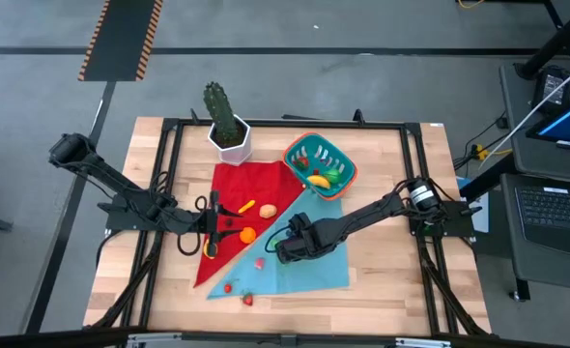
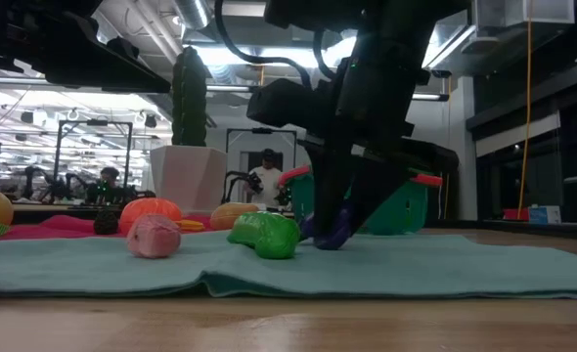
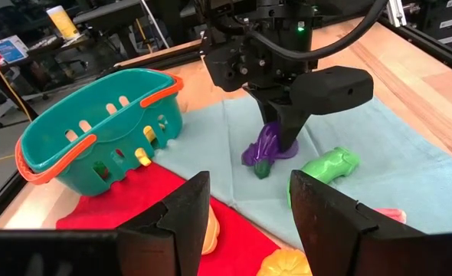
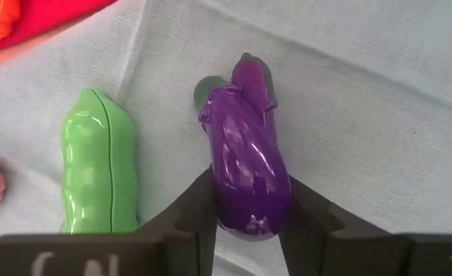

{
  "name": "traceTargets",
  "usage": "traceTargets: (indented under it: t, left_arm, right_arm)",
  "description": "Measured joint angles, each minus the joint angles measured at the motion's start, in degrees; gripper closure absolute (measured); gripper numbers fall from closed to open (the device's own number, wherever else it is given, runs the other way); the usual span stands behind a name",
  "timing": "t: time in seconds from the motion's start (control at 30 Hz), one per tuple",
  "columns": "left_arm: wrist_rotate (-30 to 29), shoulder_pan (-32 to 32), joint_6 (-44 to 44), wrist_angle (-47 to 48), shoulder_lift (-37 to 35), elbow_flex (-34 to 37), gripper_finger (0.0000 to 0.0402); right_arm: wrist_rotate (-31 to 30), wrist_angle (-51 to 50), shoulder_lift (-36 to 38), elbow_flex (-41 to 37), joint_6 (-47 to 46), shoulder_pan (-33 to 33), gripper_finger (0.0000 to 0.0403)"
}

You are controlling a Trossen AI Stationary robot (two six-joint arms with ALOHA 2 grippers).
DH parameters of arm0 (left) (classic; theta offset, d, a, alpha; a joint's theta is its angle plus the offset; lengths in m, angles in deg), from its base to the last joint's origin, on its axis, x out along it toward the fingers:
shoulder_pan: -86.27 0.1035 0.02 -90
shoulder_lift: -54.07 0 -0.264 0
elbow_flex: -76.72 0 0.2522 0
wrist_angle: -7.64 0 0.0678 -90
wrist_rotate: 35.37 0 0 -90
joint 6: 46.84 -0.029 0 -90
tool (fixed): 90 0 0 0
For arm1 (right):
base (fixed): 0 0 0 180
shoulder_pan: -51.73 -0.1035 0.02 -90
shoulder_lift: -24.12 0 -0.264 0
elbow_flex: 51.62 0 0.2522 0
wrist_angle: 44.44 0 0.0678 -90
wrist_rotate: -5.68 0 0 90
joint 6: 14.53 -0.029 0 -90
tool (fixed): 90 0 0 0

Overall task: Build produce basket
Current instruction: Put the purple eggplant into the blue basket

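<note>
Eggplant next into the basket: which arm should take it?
Right. Its gripper already has fingers on both sides of the eggplant; the left gripper is open, farther from the basket.

We see the right arm reaching in from the table's right side, stretched diagonally toward the middle, wrist angled down, and the right gripper (image 4: 245, 211) low at the surface with both fingers (image 4: 199, 207) at the sides of the eggplant (image 4: 245, 157), not yet clamped on it. The left arm comes in from the left side, extended roughly level across the table, and the left gripper (image 3: 245, 218) sits near mid-table with its fingers (image 3: 184, 215) spread apart, nothing between them. We note the two grippers are near each other but apart, not touching.
</note>
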Motion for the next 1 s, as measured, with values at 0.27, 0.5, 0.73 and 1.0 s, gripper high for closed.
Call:
traceTargets:
  t: [0.27,0.5,0.73,1.0]
  left_arm:
    - [0.0,0.0,0.0,0.0,0.0,0.0,0.0229]
    - [0.0,0.0,0.0,0.3,0.0,0.0,0.0229]
    - [0.0,0.0,0.0,0.6,0.0,0.0,0.0229]
    - [0.0,0.0,0.0,0.6,0.0,0.0,0.0229]
  right_arm:
    - [-0.8,-1.1,2.5,-0.3,0.7,0.0,0.0305]
    - [-5.2,-2.9,6.0,-0.3,2.8,-0.1,0.0306]
    - [-11.4,-3.5,10.7,-0.2,6.5,-0.5,0.0307]
    - [-21.6,-11.4,17.5,-0.1,7.5,-3.5,0.0307]
